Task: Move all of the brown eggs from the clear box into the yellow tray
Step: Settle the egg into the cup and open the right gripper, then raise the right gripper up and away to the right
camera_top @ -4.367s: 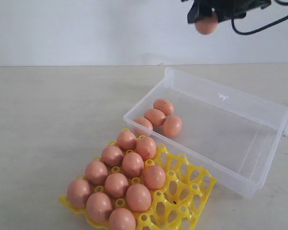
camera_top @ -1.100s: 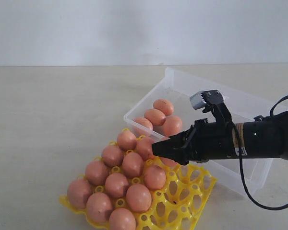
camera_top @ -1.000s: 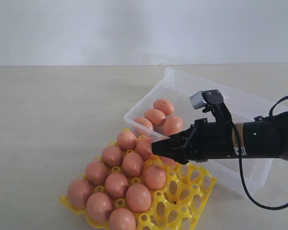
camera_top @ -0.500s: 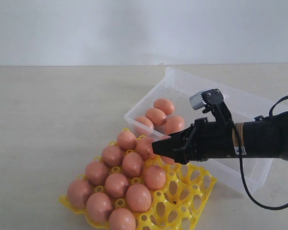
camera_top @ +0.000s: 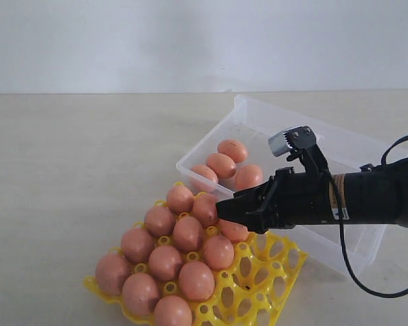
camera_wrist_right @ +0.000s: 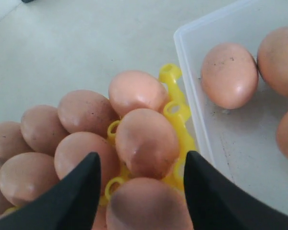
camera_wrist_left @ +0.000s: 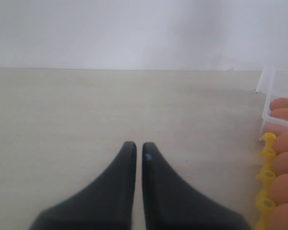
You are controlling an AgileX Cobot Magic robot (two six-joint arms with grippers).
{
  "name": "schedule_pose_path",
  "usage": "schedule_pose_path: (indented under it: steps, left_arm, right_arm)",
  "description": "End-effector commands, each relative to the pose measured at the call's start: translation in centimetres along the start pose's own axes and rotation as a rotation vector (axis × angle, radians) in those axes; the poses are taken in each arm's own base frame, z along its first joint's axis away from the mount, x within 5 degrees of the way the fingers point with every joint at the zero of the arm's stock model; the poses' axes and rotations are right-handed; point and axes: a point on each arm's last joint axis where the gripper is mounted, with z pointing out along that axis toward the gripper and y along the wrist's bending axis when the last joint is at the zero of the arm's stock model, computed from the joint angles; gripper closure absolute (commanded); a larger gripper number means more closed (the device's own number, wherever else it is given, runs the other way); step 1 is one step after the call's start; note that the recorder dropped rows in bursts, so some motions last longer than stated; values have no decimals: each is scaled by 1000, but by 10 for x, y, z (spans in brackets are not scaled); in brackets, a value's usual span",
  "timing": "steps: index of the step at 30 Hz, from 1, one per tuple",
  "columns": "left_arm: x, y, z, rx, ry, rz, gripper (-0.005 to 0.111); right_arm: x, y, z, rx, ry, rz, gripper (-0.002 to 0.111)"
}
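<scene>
Tabletop (camera_top: 68,170), egg (camera_top: 234,231) half-hidden under right gripper (camera_top: 222,209)

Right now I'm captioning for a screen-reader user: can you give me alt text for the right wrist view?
The end effector's two black fingers flank a brown egg over the yellow tray, whose cups hold several eggs. Alongside, three more are visible in the clear box.

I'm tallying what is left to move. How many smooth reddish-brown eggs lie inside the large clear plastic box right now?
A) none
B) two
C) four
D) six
C: the exterior view shows four brown eggs clustered in the corner of the clear plastic box nearest the yellow plastic egg tray.
</scene>
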Motion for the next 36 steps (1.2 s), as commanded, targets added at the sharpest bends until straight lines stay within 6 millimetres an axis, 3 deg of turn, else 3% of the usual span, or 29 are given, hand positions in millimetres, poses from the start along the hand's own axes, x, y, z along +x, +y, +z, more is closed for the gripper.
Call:
schedule_pose_path:
  steps: [1,13,16,17,18,20,24,27,29,31,33,34,36]
  left_arm:
    - [1,0,0,4,-2,3,103]
    - [1,0,0,4,-2,3,103]
    - [1,0,0,4,-2,3,103]
    - [1,0,0,4,-2,3,103]
    - [1,0,0,4,-2,3,103]
    - [1,0,0,4,-2,3,103]
    - [1,0,0,4,-5,3,103]
    - [1,0,0,4,-5,3,103]
    - [1,0,0,4,-5,3,103]
    - [1,0,0,4,-5,3,103]
    - [1,0,0,4,-5,3,103]
    - [1,0,0,4,-2,3,103]
    - [1,0,0,4,-1,3,103]
  right_arm:
    - [-4,1,0,-16,-35,7,61]
    - [-41,6,-10,-100,-425,161,62]
    - [-49,11,-16,-118,-452,202,73]
    - [-53,14,-18,-124,-460,190,79]
    - [-59,20,-24,-135,-478,162,94]
    - [-71,30,-34,-142,-521,108,108]
    - [-93,53,-58,-157,-603,-23,108]
    - [-110,83,-84,-163,-670,-270,108]
    - [-112,94,-99,3,-559,-447,108]
    - [-109,91,-113,226,-371,-455,108]
    - [-106,73,-134,515,-324,-100,108]
    - [-105,69,-139,577,-342,12,108]
    - [-105,66,-140,611,-324,14,108]
